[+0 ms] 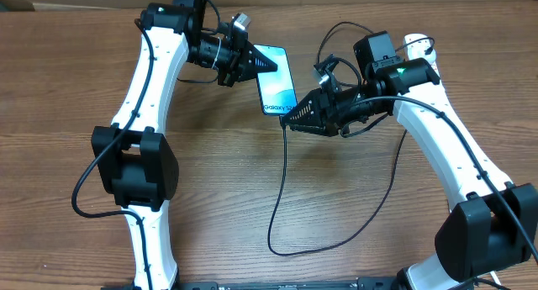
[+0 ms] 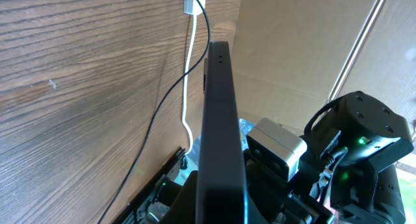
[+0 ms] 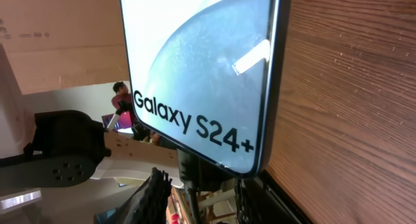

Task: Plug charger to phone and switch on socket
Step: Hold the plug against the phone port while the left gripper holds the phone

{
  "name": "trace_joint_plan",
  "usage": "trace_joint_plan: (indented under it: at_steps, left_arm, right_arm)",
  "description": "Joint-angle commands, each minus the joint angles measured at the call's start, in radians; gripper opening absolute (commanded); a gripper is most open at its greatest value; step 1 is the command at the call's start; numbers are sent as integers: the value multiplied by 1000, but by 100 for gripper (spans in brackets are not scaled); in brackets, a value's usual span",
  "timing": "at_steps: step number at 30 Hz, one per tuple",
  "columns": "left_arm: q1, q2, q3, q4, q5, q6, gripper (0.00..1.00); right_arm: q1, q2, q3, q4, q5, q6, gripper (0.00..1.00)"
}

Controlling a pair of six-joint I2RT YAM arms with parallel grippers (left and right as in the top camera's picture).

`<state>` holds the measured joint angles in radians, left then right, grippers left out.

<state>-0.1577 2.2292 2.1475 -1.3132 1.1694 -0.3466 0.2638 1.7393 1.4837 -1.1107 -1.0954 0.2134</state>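
Light-blue at its screen, the phone (image 1: 276, 80) is held above the wooden worktop (image 1: 50, 88), pinched by the left hand (image 1: 256, 65); the charger (image 1: 283, 168) tip is gripped by the right hand (image 1: 291, 122) at its lower short edge.

I am reading one marking: "Galaxy S24+", in black lettering on the screen of the phone (image 3: 201, 68), at the short end directly ahead of my right gripper (image 3: 198, 195).
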Motion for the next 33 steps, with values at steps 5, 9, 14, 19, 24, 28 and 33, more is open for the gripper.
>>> trace_joint_plan:
  at_steps: [5,9,14,19,24,28,33]
  left_arm:
    - [-28,-26,15,-2,35,-35,4]
    - [-33,-26,15,-2,35,-36,4]
    - [-33,-26,15,-3,35,-35,4]
    - [-32,-26,15,-2,36,-36,4]
    - [-32,-26,15,-2,64,-43,4]
    - [-31,-26,15,-2,72,-43,4]
    - [-31,-26,15,-3,73,-43,4]
  right_arm:
    - [30,-15,10,18,-24,0,31]
    - [32,-15,10,18,-24,0,28]
    - [32,-15,10,18,-24,0,24]
    - [32,-15,10,18,-24,0,20]
    - [32,-15,10,18,-24,0,21]
    - [32,-15,10,18,-24,0,21]
    - [32,-15,10,26,-24,0,19]
